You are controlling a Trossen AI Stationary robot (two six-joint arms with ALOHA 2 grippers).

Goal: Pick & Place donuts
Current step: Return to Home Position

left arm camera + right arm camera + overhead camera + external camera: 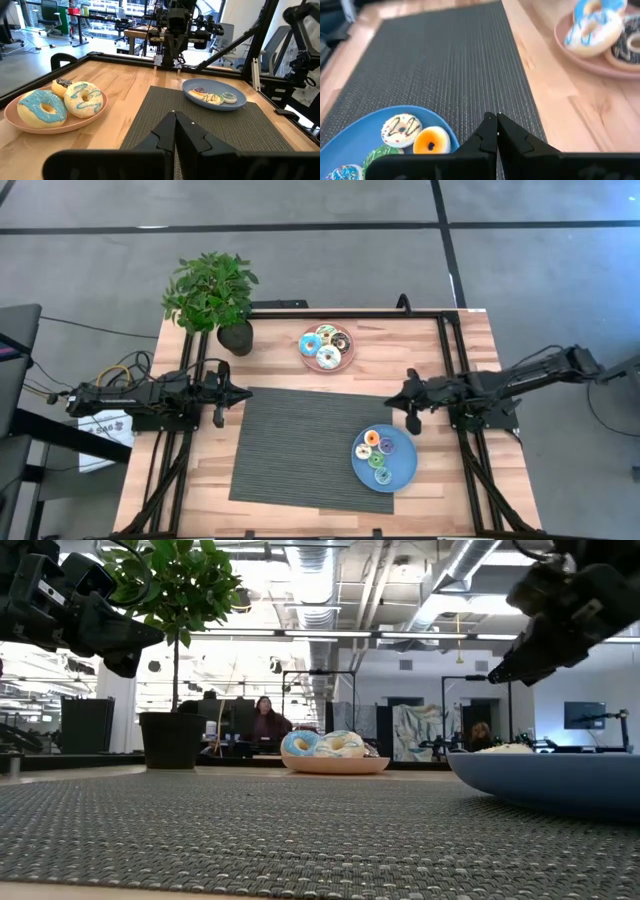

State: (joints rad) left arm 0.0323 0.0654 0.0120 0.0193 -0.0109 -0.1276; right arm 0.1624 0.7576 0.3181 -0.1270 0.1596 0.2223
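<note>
Blue plate point(540, 785) cut off at low view's edge, its donuts point(505, 748) mostly behind the rim.

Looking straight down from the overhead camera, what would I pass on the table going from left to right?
Potted plant → pink plate holding large donuts → blue plate holding small donuts. The left gripper overlaps the plant's left-to-right span, the right gripper the blue plate's, so both are omitted.

Left gripper point(243, 393) and right gripper point(392, 398) point toward each other, well apart — both held aloft, pinched closed.
</note>
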